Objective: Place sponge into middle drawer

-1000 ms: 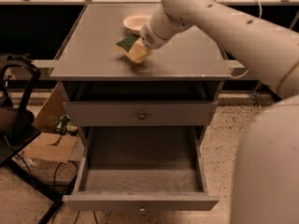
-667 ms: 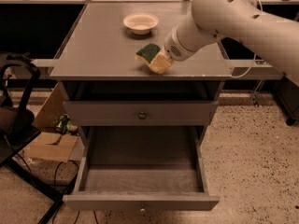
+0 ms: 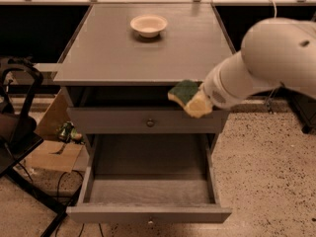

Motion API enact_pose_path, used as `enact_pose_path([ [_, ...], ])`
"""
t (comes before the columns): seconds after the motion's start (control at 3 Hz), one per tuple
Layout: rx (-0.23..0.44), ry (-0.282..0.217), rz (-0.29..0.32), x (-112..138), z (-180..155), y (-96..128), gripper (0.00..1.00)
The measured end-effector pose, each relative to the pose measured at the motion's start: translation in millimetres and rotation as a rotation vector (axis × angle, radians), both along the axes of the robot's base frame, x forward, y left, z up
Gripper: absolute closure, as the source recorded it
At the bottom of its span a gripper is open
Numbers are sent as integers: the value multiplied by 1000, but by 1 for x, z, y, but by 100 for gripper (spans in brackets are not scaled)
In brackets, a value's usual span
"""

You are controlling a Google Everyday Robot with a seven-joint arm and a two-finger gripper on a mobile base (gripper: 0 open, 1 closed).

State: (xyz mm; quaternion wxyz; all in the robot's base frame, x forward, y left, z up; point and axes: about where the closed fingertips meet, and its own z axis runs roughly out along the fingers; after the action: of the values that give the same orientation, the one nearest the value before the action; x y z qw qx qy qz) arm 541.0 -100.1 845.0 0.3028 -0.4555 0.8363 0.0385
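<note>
In the camera view, the big white arm reaches in from the right. Its gripper is mostly hidden behind the wrist, but it is clenched on the small wavy-edged sponge, with dark green scouring face on top and pale yellow foam below. The sponge hangs in the air, just near of the right front edge of the flat grey wooden cabinet top. It is in front of the closed grey drawer front with the round brass knob. A cream round bowl stands far back on the top, well apart from the sponge.

Below, the wide grey middle drawer is pulled out toward the near side, and its plain floor is bare.

I judge the carrying step is in hand. The next move calls for bringing the sponge lower and a little left and near, over the drawer floor and clear of the right wall, then releasing it.
</note>
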Motion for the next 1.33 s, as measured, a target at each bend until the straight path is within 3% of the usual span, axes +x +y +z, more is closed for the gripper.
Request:
enact_pose_path([
  [0.33, 65, 59, 3, -46, -47, -8, 100],
  [0.67, 204, 135, 27, -59, -130, 14, 100],
  [1.0, 352, 129, -10, -30, -211, 32, 100],
  [1.33, 421, 138, -45, 3, -271, 35, 100],
])
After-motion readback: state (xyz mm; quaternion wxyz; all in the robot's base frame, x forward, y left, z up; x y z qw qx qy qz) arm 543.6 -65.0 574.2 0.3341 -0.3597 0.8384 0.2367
